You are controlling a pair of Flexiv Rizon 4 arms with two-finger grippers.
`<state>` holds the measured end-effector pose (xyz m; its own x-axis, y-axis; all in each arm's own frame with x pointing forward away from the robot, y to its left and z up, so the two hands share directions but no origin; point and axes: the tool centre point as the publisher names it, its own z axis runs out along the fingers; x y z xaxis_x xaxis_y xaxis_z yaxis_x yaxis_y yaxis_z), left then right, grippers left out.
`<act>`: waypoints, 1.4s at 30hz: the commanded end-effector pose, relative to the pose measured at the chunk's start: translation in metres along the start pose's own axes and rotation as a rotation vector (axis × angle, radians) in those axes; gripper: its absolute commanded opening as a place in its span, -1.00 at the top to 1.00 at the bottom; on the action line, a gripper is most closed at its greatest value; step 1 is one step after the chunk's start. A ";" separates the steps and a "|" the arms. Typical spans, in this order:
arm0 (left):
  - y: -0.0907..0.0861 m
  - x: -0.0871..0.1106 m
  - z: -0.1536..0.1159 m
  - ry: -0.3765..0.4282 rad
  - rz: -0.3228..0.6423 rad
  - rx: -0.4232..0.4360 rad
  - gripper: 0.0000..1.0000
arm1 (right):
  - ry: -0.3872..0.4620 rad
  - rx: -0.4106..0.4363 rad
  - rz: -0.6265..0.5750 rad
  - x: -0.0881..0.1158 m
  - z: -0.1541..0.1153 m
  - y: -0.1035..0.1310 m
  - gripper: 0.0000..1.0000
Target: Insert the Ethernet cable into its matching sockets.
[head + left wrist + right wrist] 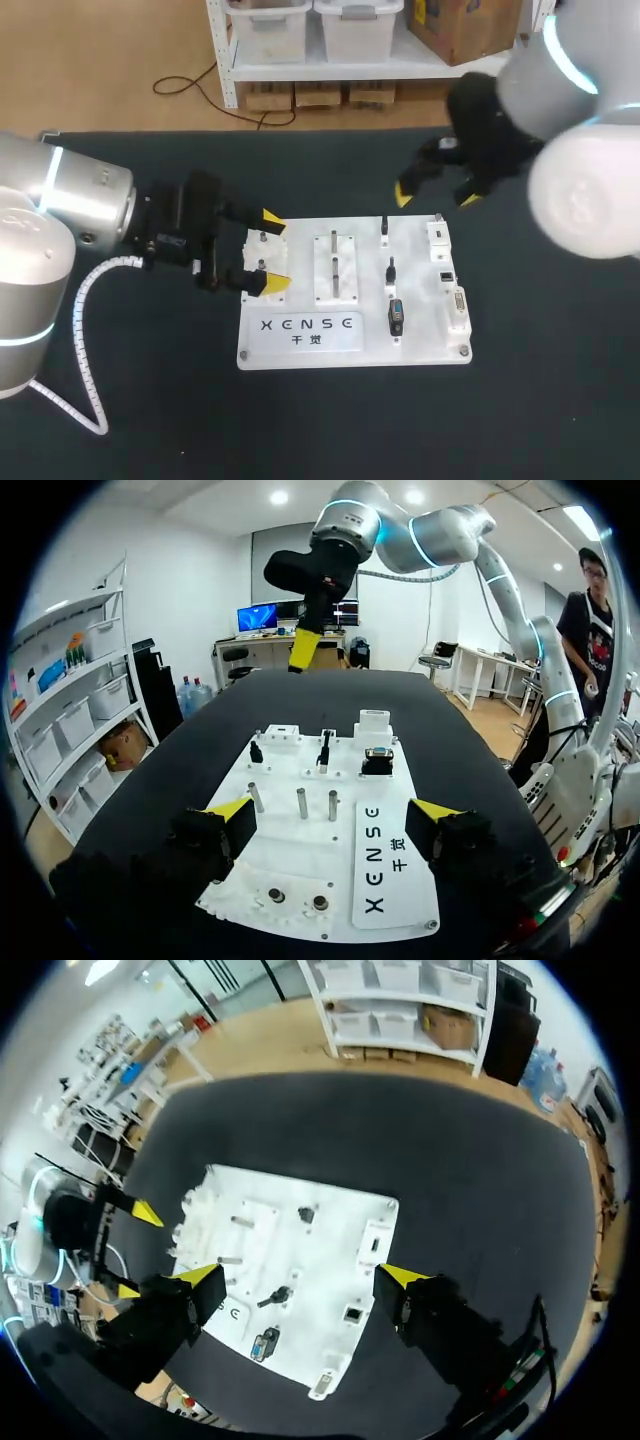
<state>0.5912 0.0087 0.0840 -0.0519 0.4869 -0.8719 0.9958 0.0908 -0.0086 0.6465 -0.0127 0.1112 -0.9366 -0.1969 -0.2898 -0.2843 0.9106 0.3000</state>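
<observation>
A white socket board [300, 340] lies in the middle of the black table. Small black plugs [391, 270] stand upright on it, with a black-and-blue connector [397, 318] lying below them. Along its right edge sits a small dark socket [446, 275]. I cannot make out a loose Ethernet cable in any view. My left gripper [268, 252] hangs open and empty at the board's left end, with the board [300, 875] under and ahead of it [335, 815]. My right gripper [436, 196] is open and empty, hovering high above the board [330, 1215] near its far right corner.
Metal pegs [334, 265] stand in the board's middle and a D-sub socket [458, 305] sits at its right edge. A white ribbed hose [75, 300] loops off my left arm onto the table. Bare black cloth surrounds the board.
</observation>
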 end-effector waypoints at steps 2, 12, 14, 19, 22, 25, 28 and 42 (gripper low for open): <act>-0.001 0.002 0.000 -0.006 0.002 -0.002 -1.00 | 0.060 0.148 0.003 0.003 0.026 0.015 -1.00; -0.001 0.002 0.000 -0.006 0.002 -0.002 -1.00 | 0.146 0.195 0.036 0.028 0.056 0.018 -1.00; -0.001 0.002 0.000 -0.006 0.002 -0.002 -1.00 | 0.152 0.195 0.037 0.032 0.060 0.019 -1.00; -0.001 0.002 0.000 -0.006 0.002 -0.002 -1.00 | 0.180 0.206 0.048 0.039 0.067 0.022 -1.00; -0.001 0.002 0.000 -0.006 0.002 -0.002 -1.00 | 0.202 0.215 0.053 0.045 0.069 0.024 -1.00; -0.001 0.002 0.000 -0.006 0.002 -0.002 -1.00 | 0.217 0.220 0.069 0.049 0.073 0.023 -1.00; -0.001 0.002 0.000 -0.006 0.002 -0.002 -1.00 | 0.227 0.234 0.084 0.051 0.075 0.023 -1.00; -0.001 0.002 0.000 -0.006 0.002 -0.002 -1.00 | 0.233 0.270 0.101 0.050 0.084 0.019 0.06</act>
<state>0.5911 0.0086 0.0839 -0.0522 0.4870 -0.8718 0.9958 0.0908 -0.0089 0.6105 0.0230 0.0270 -0.9872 -0.1527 -0.0454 -0.1554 0.9858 0.0634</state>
